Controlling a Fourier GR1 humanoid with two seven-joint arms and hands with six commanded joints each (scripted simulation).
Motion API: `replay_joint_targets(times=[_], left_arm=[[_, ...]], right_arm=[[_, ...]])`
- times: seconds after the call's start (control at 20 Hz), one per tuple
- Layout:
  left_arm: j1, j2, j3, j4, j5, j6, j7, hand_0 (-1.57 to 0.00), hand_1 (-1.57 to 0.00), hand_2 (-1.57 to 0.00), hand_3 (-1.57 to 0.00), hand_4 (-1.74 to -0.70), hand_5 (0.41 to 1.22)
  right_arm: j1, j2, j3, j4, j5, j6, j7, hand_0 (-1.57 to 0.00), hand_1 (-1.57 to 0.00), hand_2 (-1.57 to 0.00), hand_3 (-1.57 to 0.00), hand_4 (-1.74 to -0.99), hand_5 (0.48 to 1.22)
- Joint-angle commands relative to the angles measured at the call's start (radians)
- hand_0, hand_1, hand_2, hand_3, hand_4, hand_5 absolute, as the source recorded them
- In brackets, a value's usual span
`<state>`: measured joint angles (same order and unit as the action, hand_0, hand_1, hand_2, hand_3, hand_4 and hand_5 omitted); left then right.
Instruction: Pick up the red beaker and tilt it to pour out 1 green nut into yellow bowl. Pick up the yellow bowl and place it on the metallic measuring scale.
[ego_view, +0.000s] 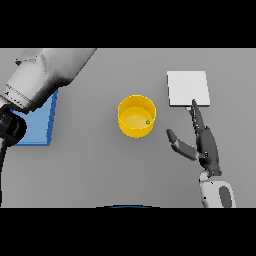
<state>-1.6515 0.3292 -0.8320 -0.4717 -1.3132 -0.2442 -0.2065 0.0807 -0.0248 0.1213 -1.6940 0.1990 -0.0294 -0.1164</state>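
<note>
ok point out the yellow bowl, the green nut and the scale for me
yellow bowl (131, 131): head view, front outer wall
green nut (148, 122): head view, the nut itself, inside the bowl by its right wall
scale (187, 88): head view, middle of its flat top

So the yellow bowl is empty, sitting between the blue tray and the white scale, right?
Not quite: the yellow bowl is not empty. The head view shows a small green nut inside it. The rest holds: it sits between the blue tray and the white scale.

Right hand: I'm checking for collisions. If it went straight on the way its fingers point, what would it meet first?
Probably the metallic measuring scale: the right hand points up-view with a fingertip already at its near edge, though height is unclear.
</note>
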Motion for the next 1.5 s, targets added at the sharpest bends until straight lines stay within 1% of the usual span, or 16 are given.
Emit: replay_joint_targets(times=[0.0, 0.05, 0.15, 0.3, 0.35, 0.45, 0.6, 0.7, 0.8, 0.95, 1.1, 1.15, 1.2, 1.25, 1.3, 1.45], left_arm=[[-0.014, 0.024, 0.063, 0.039, 0.051, -0.014, 0.004, -1.57, -1.57, -1.57, -1.57, -1.73, 1.221], [-0.024, 0.044, 0.158, 0.080, 0.128, -0.050, 0.051, -1.57, -1.57, -1.57, -1.52, -1.73, 1.221], [-0.034, 0.103, 0.322, 0.151, 0.263, -0.068, 0.115, -1.57, -1.57, -1.57, -1.51, -1.73, 1.221], [0.016, 0.191, 0.522, 0.231, 0.455, -0.052, 0.140, -1.57, -1.57, -1.57, -1.53, -1.74, 1.221], [0.043, 0.221, 0.581, 0.249, 0.514, -0.030, 0.150, -1.57, -1.57, -1.57, -1.54, -1.74, 1.221], [0.118, 0.262, 0.655, 0.268, 0.597, 0.021, 0.184, -1.57, -1.57, -1.57, -1.55, -1.74, 1.221], [0.237, 0.268, 0.709, 0.271, 0.676, 0.136, 0.305, -1.57, -1.57, -1.57, -1.56, -1.74, 1.221], [0.320, 0.269, 0.767, 0.252, 0.757, 0.201, 0.331, -1.57, -1.57, -1.57, -1.56, -1.74, 1.221], [0.382, 0.268, 0.818, 0.227, 0.826, 0.252, 0.407, -1.57, -1.57, -1.57, -1.57, -1.74, 1.221], [0.529, 0.264, 0.860, 0.125, 0.913, 0.275, 0.441, -1.57, -1.57, -1.57, -1.57, -1.74, 1.221], [0.706, 0.238, 0.873, -0.035, 0.985, 0.314, 0.463, -1.57, -1.57, -1.57, -1.57, -1.74, 1.221], [0.768, 0.229, 0.875, -0.099, 1.008, 0.326, 0.474, -1.57, -1.57, -1.57, -1.57, -1.74, 1.221], [0.827, 0.222, 0.875, -0.167, 1.026, 0.330, 0.509, -1.57, -1.57, -1.57, -1.57, -1.74, 1.221], [0.876, 0.211, 0.872, -0.229, 1.042, 0.335, 0.536, -1.57, -1.57, -1.57, -1.57, -1.74, 1.186], [0.918, 0.207, 0.867, -0.291, 1.052, 0.341, 0.559, -1.57, -1.57, -1.57, -1.57, -1.74, 1.151], [1.026, 0.191, 0.855, -0.442, 1.073, 0.359, 0.634, -1.57, -1.57, -1.57, -1.57, -1.74, 0.984]], right_arm=[[-0.001, -0.011, -0.006, -0.002, 0.005, -0.003, -0.009, 0.00, 0.00, 0.00, 0.00, -1.104, 0.563], [-0.011, -0.017, -0.011, -0.002, -0.007, 0.005, -0.014, 0.00, 0.00, 0.00, 0.00, -1.102, 0.572], [-0.012, -0.017, -0.003, -0.002, -0.006, 0.011, -0.010, 0.00, 0.00, 0.00, 0.00, -1.105, 0.578], [-0.019, -0.025, -0.006, 0.006, -0.008, 0.014, -0.008, 0.00, 0.00, 0.00, 0.00, -1.121, 0.588], [-0.012, -0.020, 0.002, 0.012, -0.002, 0.015, -0.018, 0.00, 0.00, 0.00, 0.00, -1.118, 0.595], [-0.037, -0.028, 0.005, 0.016, 0.012, 0.011, 0.007, 0.00, 0.00, 0.00, 0.00, -1.127, 0.606], [-0.026, -0.045, -0.001, 0.022, 0.010, 0.020, -0.009, 0.00, 0.00, 0.00, 0.00, -1.138, 0.626], [-0.029, -0.049, 0.001, 0.016, 0.003, 0.030, -0.012, 0.00, 0.00, 0.00, 0.00, -1.134, 0.632], [-0.023, -0.054, -0.002, 0.021, -0.003, 0.036, -0.017, 0.00, 0.00, 0.00, 0.00, -1.138, 0.648], [-0.038, -0.050, -0.004, 0.027, -0.017, 0.043, -0.006, 0.00, 0.00, 0.00, 0.00, -1.127, 0.664], [-0.024, -0.057, -0.004, 0.039, 0.001, 0.034, -0.046, 0.00, 0.00, 0.00, 0.00, -1.151, 0.676], [-0.021, -0.051, 0.003, 0.034, 0.006, 0.031, -0.050, 0.00, 0.00, 0.00, 0.00, -1.159, 0.677], [-0.023, -0.052, 0.008, 0.025, 0.016, 0.029, -0.042, 0.00, 0.00, 0.00, 0.00, -1.166, 0.676], [-0.031, -0.050, 0.008, 0.033, 0.020, 0.024, -0.028, 0.00, 0.00, 0.00, 0.00, -1.175, 0.676], [-0.021, -0.054, 0.005, 0.029, 0.011, 0.031, -0.044, 0.00, 0.00, 0.00, 0.00, -1.174, 0.676], [-0.025, -0.051, -0.004, 0.044, 0.003, 0.027, -0.032, 0.00, 0.00, 0.00, 0.00, -1.161, 0.671]])
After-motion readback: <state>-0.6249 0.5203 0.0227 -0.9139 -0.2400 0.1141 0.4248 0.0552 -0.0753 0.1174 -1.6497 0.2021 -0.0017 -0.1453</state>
